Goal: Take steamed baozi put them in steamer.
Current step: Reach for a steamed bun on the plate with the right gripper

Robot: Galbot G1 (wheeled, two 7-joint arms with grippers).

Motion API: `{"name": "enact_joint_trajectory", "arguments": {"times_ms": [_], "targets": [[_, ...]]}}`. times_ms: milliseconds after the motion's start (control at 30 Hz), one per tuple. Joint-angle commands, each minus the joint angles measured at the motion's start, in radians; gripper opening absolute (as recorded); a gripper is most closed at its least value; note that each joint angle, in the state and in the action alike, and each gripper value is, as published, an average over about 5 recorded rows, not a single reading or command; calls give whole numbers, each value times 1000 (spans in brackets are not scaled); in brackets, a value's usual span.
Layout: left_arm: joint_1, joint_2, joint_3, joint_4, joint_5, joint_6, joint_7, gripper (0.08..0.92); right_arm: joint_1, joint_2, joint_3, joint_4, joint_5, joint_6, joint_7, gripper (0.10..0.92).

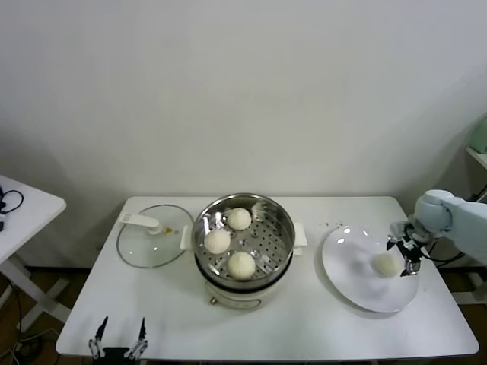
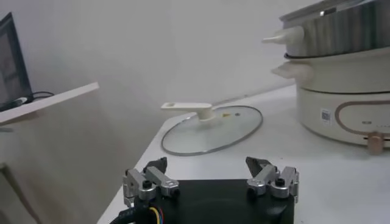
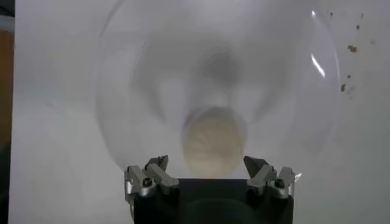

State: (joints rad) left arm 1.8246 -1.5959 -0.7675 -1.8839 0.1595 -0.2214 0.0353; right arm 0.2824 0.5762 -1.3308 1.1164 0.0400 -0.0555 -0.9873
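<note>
Right gripper (image 1: 407,257) hangs wide open at the frame's right edge, over the last baozi (image 1: 386,264) on the white plate (image 1: 346,262); three buns sit inside the steamer (image 1: 283,220) at centre; left gripper (image 1: 118,340) waits open, lower left.

Three baozi (image 1: 228,242) sat in the steamer (image 1: 243,251) at frame centre; lid (image 1: 152,237) lay left, plate (image 1: 358,281) with one bun (image 1: 386,264) right.
</note>
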Motion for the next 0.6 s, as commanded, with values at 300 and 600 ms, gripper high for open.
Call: {"name": "enact_joint_trajectory", "arguments": {"times_ms": [300, 600], "targets": [[-4, -1, 2, 4, -1, 0, -2, 823, -124, 40, 140, -80, -56, 30, 15, 817], [-6, -2, 2, 7, -2, 2, -4, 823, -120, 48, 144, -82, -66, 27, 13, 718]]}}
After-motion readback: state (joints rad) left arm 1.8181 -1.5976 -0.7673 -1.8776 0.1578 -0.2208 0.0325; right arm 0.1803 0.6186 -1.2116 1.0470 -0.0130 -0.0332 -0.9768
